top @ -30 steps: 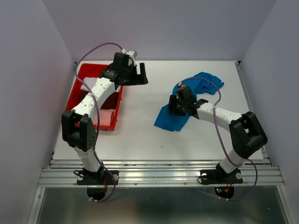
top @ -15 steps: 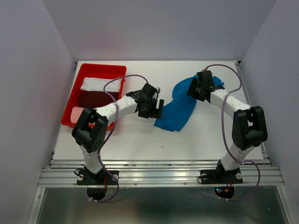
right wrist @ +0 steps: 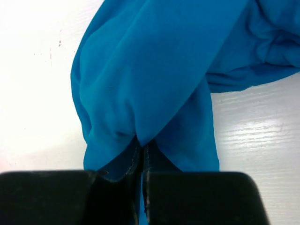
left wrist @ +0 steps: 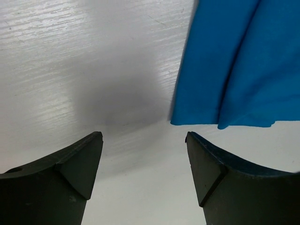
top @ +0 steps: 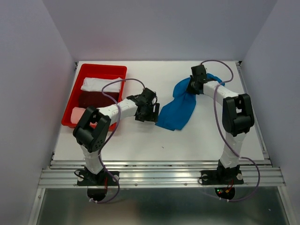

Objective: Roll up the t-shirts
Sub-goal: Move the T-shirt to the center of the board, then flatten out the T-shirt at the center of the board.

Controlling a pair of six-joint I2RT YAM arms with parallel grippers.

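A bright blue t-shirt (top: 180,107) lies crumpled in a long strip on the white table, right of centre. My right gripper (top: 193,88) is partway along it, shut on a fold of the blue t-shirt (right wrist: 154,79); its jaws meet with cloth pinched at their tips (right wrist: 142,143). My left gripper (top: 151,112) stands open just left of the shirt's near end, touching nothing. In the left wrist view the shirt's corner (left wrist: 225,70) lies ahead and to the right of the open gripper (left wrist: 144,140). White (top: 101,84), dark maroon (top: 96,99) and pale pink (top: 78,114) t-shirts lie in the red tray (top: 104,68).
The red tray sits at the table's far left, beside the left wall. The left arm (top: 112,111) stretches across the table from tray side to centre. Grey walls close in both sides. A metal rail (top: 159,176) runs along the near edge.
My left arm swung from over the tray to the shirt's near end. My right gripper moved from the shirt's middle toward its far end and shut on the cloth.
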